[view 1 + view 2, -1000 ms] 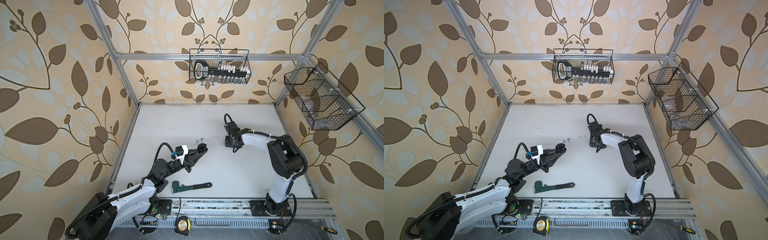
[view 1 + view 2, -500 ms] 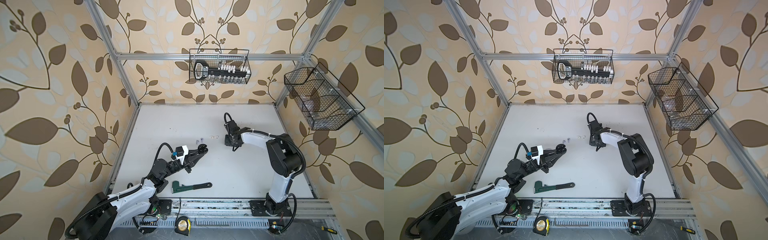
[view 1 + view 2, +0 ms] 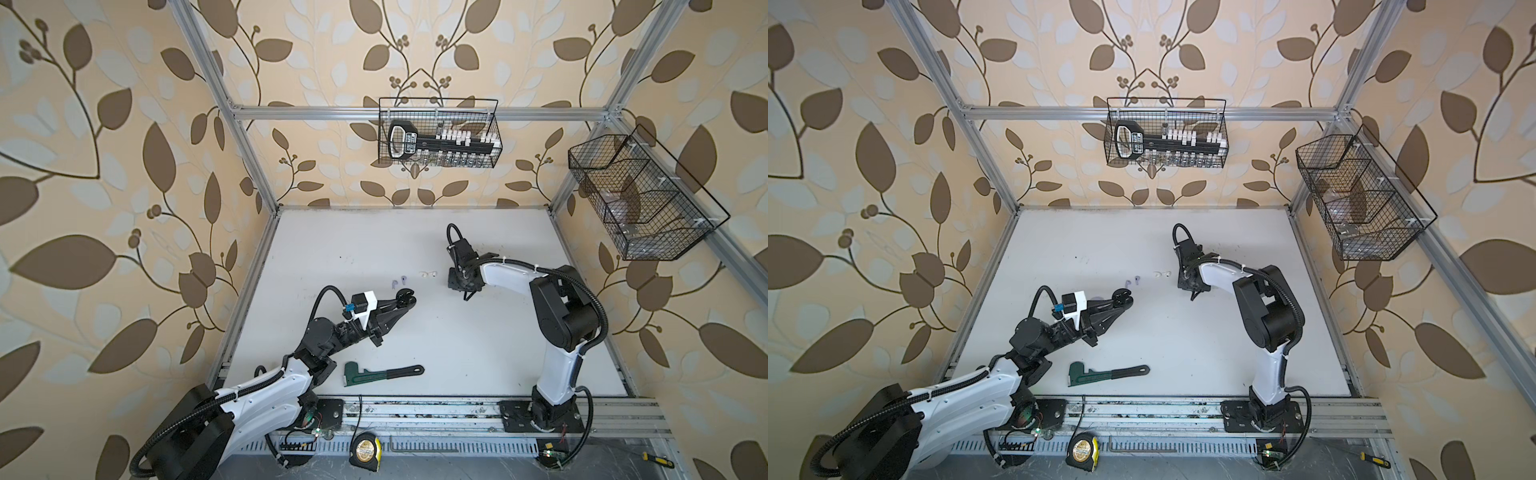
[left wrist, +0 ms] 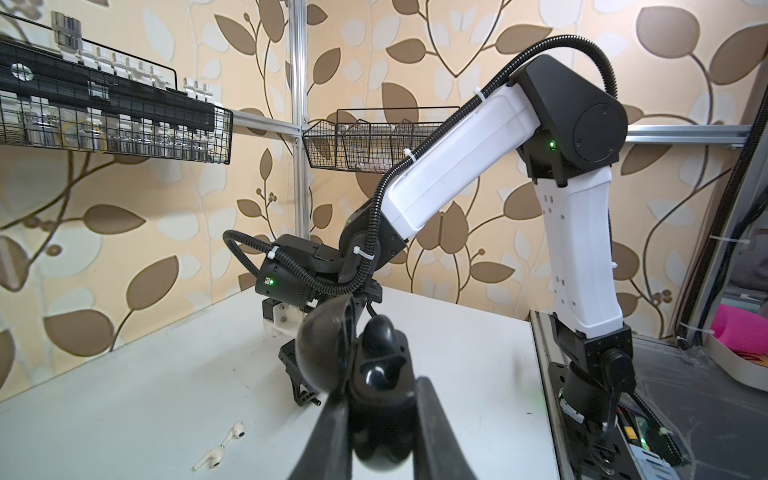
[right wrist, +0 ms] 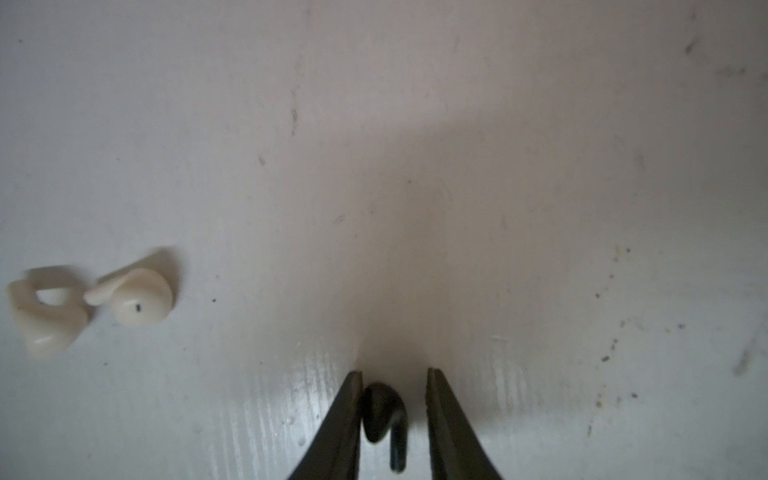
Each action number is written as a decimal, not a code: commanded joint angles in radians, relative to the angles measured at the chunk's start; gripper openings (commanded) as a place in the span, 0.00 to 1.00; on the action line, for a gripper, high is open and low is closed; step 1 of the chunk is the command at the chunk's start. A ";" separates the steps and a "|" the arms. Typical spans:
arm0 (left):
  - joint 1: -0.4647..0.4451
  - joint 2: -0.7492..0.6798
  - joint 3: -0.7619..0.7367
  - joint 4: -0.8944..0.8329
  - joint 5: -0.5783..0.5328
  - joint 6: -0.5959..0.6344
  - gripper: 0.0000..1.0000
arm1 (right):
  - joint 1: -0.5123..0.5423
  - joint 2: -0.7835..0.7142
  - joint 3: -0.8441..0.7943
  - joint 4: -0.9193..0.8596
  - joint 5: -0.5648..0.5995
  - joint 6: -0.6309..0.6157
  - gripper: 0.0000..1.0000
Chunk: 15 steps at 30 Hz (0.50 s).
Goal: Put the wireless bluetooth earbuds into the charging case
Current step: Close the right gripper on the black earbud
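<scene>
Left gripper [image 3: 405, 297] clamped tight on the open black charging case [image 4: 376, 370], I hold it near the centre of the worktop [image 3: 478, 353]. My right gripper [image 5: 393, 372] stands narrowly parted astride a black earbud [image 5: 380, 411] lying on the worktop, one finger [image 5: 340, 424] touching it, the other just clear. Two white earbuds [image 5: 141, 297] lie just beside; two seemingly lilac earbuds [image 3: 393, 283] lie nearer the case.

I see a glossy black plastic clamshell charging case [image 4: 374, 374], smooth and reflective. The two cream-white plastic earbuds [image 5: 141, 301] look smooth with a satin sheen; the small black plastic earbud [image 5: 380, 411] shines. My white tabletop [image 5: 498, 124] reads matt, scuffed and speckled with grime.
</scene>
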 commanded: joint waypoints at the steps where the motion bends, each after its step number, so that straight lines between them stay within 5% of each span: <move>1: 0.004 -0.018 0.032 0.030 0.025 0.025 0.00 | 0.009 0.041 -0.006 -0.053 -0.019 0.004 0.27; 15: 0.004 -0.021 0.033 0.023 0.018 0.028 0.00 | 0.027 0.016 -0.019 -0.062 -0.012 0.010 0.28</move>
